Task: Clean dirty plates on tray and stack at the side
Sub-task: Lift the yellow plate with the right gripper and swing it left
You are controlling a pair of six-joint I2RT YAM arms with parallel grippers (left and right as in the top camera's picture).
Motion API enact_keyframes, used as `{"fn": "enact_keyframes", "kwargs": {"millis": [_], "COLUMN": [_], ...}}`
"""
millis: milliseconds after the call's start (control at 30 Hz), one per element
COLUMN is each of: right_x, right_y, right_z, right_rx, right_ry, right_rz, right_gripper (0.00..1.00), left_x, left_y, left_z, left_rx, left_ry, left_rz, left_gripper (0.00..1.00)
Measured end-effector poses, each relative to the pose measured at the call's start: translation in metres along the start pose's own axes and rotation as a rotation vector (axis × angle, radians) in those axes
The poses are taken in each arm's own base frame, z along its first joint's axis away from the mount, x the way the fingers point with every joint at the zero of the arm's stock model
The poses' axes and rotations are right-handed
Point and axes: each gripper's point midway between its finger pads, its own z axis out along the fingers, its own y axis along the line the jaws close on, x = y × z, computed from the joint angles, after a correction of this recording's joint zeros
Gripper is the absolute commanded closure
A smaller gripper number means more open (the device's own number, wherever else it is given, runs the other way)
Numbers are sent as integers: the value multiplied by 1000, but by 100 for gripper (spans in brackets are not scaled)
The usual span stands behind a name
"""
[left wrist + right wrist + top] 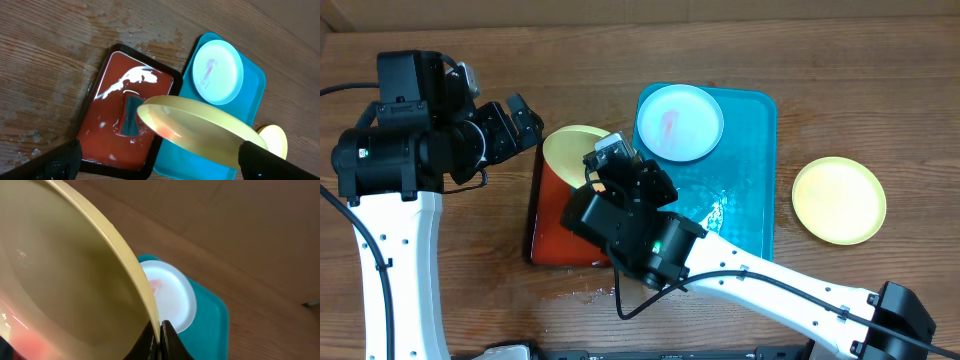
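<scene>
My right gripper (603,160) is shut on the rim of a yellow-green plate (572,148) and holds it tilted above the red tray; the pinch shows in the right wrist view (160,330). That plate (200,131) has an orange smear near its lower edge. A pale mint plate (678,122) with a pink smear lies at the far left of the teal tray (745,190). A second yellow-green plate (838,200) lies on the table right of the tray. My left gripper (523,122) is open and empty, left of the held plate, with its jaws spread wide in the left wrist view (160,162).
A black-rimmed red tray (555,235) sits left of the teal tray, wet with white glare on the water and holding a dark block (131,115). Water spots mark the wood in front of it (582,293). Water glints on the teal tray (715,212).
</scene>
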Motion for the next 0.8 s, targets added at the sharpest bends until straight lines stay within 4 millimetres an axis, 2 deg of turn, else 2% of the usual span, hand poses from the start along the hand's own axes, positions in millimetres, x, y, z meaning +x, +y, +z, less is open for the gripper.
{"fn": "enact_keyframes", "kwargs": {"millis": [367, 800], "right_x": [-8, -7], "right_y": [1, 0], "right_z": [-22, -24], "right_rx": [69, 78], "right_ry": [-74, -74], "right_rz": [-33, -48], "right_gripper": [96, 96], "left_x": [0, 0], "left_y": [0, 0], "left_z": [0, 0], "left_rx": [0, 0], "left_ry": [0, 0], "left_rz": [0, 0], "left_gripper": [0, 0]}}
